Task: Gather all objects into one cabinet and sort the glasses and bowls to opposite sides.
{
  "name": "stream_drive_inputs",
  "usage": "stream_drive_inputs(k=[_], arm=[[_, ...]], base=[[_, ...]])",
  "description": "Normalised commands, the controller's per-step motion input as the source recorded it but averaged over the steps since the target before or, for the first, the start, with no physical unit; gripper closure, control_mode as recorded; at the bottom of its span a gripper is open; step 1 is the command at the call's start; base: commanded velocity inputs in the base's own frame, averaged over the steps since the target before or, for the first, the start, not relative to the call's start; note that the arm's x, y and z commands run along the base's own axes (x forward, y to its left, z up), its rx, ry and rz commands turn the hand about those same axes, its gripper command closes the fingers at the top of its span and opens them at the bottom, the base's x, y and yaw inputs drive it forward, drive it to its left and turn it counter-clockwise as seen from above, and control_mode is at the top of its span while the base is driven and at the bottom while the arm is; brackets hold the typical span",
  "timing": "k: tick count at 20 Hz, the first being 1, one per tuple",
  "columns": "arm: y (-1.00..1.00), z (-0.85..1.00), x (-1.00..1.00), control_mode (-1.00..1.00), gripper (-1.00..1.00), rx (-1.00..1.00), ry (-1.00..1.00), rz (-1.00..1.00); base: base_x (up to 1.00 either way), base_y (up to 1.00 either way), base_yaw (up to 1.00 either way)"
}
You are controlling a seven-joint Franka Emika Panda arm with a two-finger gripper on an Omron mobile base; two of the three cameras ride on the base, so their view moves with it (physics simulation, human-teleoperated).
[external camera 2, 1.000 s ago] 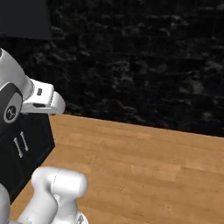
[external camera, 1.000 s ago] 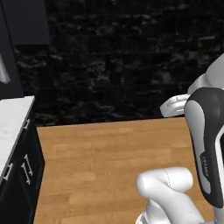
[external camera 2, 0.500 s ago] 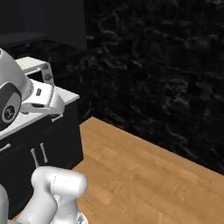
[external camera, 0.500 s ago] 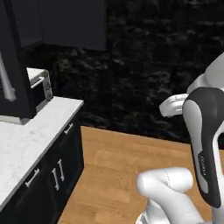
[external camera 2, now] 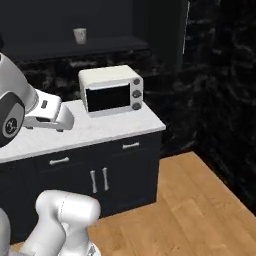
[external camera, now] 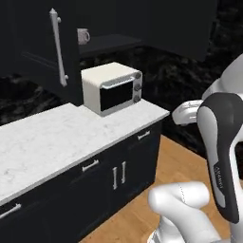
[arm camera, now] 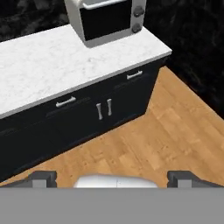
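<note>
fingers: two dark finger tips [arm camera: 43, 178] stand far apart at the bottom of the hand view, the gripper [arm camera: 116, 179] spread wide with nothing between, hanging above the wooden floor [arm camera: 148, 140].
wall cabinet: the black upper cabinet [external camera: 42, 52] hangs over the counter, its tall door swung open with a long pale bar handle [external camera: 58, 47] on it.
counter: a white marble worktop [external camera: 61, 137] runs above black drawer cabinets [external camera 2: 107, 177] with pale handles.
oven: a cream toaster oven [external camera: 111, 88] sits on the worktop near its end, below the dark shelf [external camera 2: 85, 46].
cup: one grey-beige cup [external camera 2: 79, 35] stands upright on that shelf, inside the cabinet, above the oven.
</note>
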Motion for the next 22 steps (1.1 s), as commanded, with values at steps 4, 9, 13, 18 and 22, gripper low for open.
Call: stream_drive_inputs(k=[4,9,13,18,22], arm=[[0.0,0.0,0.0,1.0,-1.0,0.0,0.0,0.0],[0.0,0.0,0.0,1.0,-1.0,0.0,0.0,0.0],[0.0,0.0,0.0,1.0,-1.0,0.0,0.0,0.0],[0.0,0.0,0.0,1.0,-1.0,0.0,0.0,0.0],[0.0,0.0,0.0,1.0,-1.0,0.0,0.0,0.0]], base=[[0.02,0.0,1.0],[-0.04,-0.57,0.56],[-0.13,-0.98,-0.06],[0.01,-0.34,-0.02],[0.71,0.0,0.01]])
